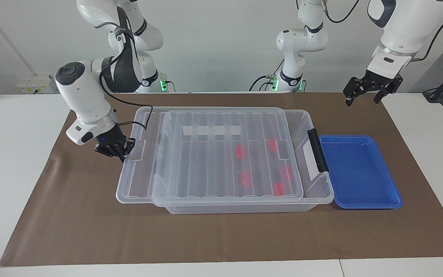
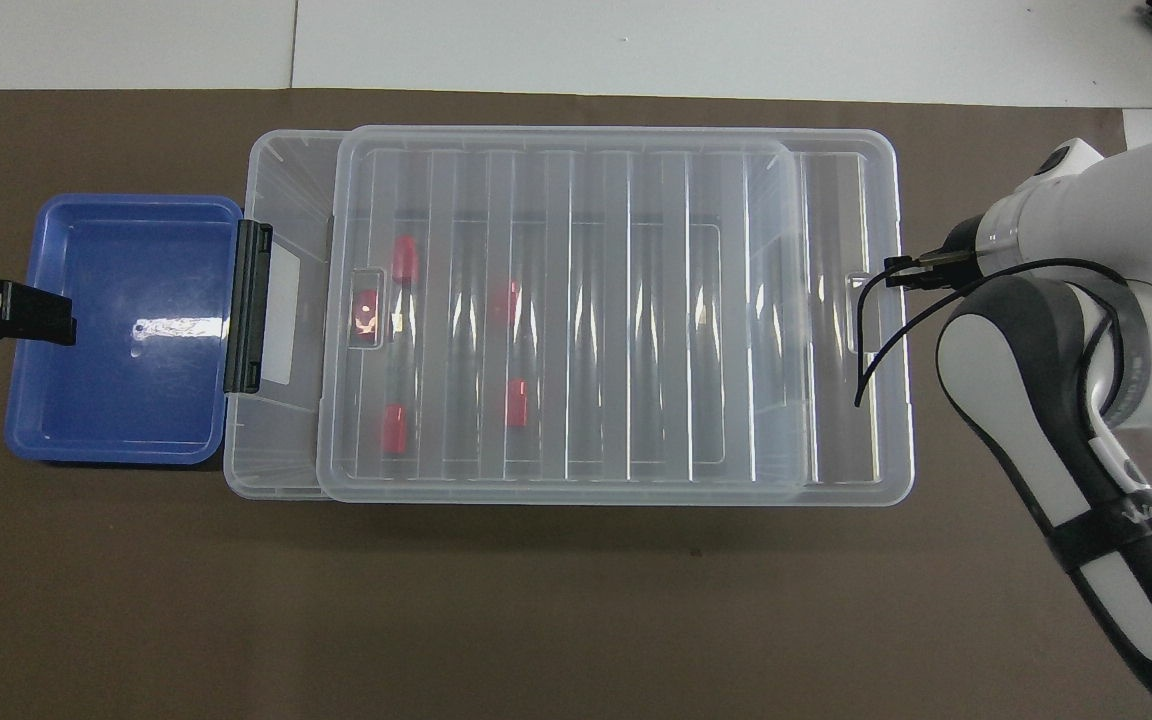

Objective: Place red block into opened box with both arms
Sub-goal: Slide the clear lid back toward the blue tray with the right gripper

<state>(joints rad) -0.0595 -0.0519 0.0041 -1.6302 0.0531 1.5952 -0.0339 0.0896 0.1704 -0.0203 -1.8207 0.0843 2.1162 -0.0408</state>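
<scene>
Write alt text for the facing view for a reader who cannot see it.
The right pincer, shut, sits at the end tab of a ribbed clear lid lying nearly closed over a clear storage box with five red blocks inside. A blue tray sits at the box's latch end. The left pincer hangs open in the air, waiting, above the brown mat.

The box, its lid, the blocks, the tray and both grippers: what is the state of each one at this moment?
Box: mostly covered, a strip open at the latch end.
Lid: resting on the box, overhanging the right arm's end.
Blocks: five, inside the box, under the lid.
Tray: empty.
Right gripper: shut, at the lid's end tab.
Left gripper: open, holding nothing, raised, waiting.
</scene>
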